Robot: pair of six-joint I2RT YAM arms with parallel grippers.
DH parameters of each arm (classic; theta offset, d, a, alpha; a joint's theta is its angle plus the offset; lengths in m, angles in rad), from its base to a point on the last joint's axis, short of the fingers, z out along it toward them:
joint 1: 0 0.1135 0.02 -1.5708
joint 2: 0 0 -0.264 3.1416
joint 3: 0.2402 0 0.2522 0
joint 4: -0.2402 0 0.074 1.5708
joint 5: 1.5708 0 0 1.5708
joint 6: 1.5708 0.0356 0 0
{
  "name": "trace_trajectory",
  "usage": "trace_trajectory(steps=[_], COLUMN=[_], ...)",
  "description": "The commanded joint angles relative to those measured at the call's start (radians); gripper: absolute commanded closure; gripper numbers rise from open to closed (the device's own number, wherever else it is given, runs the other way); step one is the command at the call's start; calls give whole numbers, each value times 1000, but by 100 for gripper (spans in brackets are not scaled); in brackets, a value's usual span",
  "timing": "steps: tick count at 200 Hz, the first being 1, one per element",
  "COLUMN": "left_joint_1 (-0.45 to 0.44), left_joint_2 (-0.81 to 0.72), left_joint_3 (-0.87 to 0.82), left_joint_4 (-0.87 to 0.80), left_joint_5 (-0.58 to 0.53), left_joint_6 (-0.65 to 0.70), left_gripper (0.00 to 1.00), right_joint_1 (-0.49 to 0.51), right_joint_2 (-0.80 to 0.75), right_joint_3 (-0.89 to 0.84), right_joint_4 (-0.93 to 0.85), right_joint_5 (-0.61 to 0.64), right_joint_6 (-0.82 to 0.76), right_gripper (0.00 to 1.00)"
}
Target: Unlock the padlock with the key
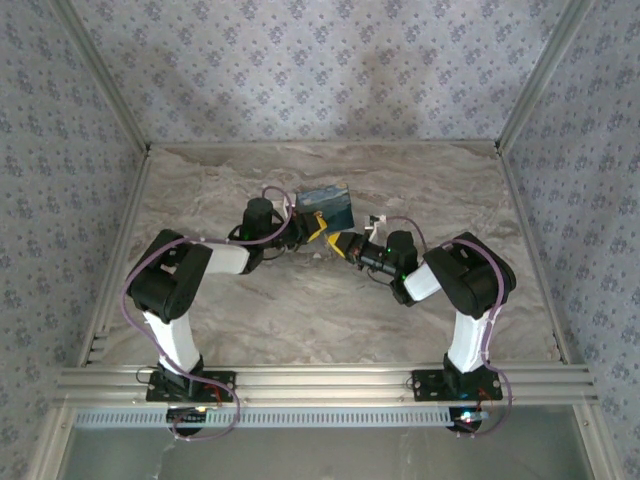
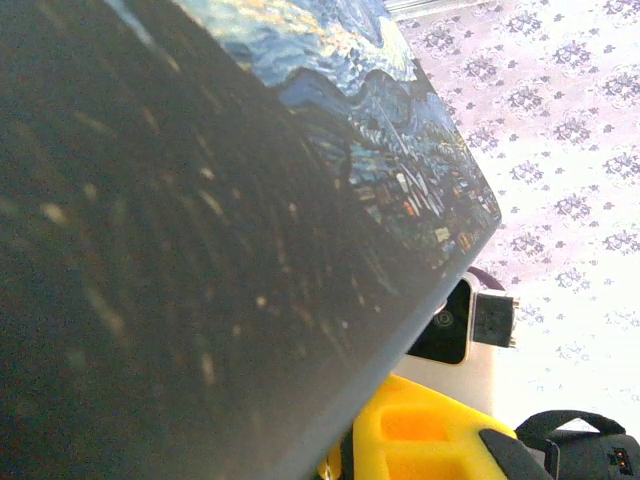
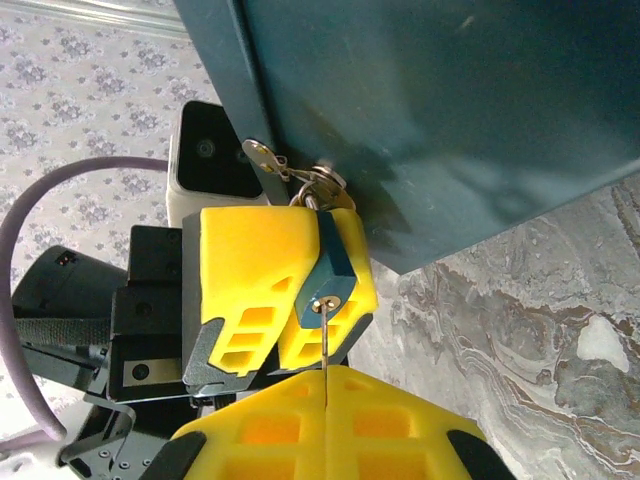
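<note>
A teal padlock [image 3: 331, 266] hangs by its shackle from the metal hasp [image 3: 262, 158] of a dark blue box [image 3: 430, 110]. My left gripper [image 3: 303, 292] is shut on the padlock body, one yellow finger [image 3: 245, 270] on each side. The thin key [image 3: 325, 342] lies about level, its tip in the keyhole on the padlock's end face. My right gripper [image 3: 325, 378] is shut on the key's outer part. From above, both grippers meet in front of the box [image 1: 326, 206], left gripper [image 1: 316, 229] and right gripper [image 1: 343, 245]. The box's painted lid [image 2: 380, 150] crowds the left wrist view.
The box stands mid-table on the marble-patterned top [image 1: 330, 320]. Patterned walls enclose the table on three sides. The right arm's white wrist camera [image 2: 452, 322] and yellow finger [image 2: 430, 440] show past the box edge. A purple cable [image 3: 40, 220] loops beside the left arm.
</note>
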Motion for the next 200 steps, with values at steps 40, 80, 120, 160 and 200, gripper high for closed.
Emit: trace_trajectory(steps=[40, 80, 120, 160, 200], left_joint_1=[-6, -6, -5, -10, -10], left_joint_2=[12, 18, 28, 33, 36], left_joint_3=[-11, -15, -11, -13, -10], left_joint_4=[144, 178, 218, 235, 245], left_joint_5=[55, 49, 48, 50, 53], left_joint_6=[-22, -38, -61, -68, -73], left_gripper=[96, 96, 96, 97, 97], right_joint_1=[-13, 0, 14, 28, 25], right_joint_2=[12, 20, 40, 34, 26], right_joint_3=[39, 43, 44, 43, 29], right_joint_4=[29, 29, 28, 30, 28], right_joint_5=[42, 64, 111, 155, 207], right_joint_6=[85, 135, 188, 222, 270], right_gripper=[100, 100, 100, 100, 100])
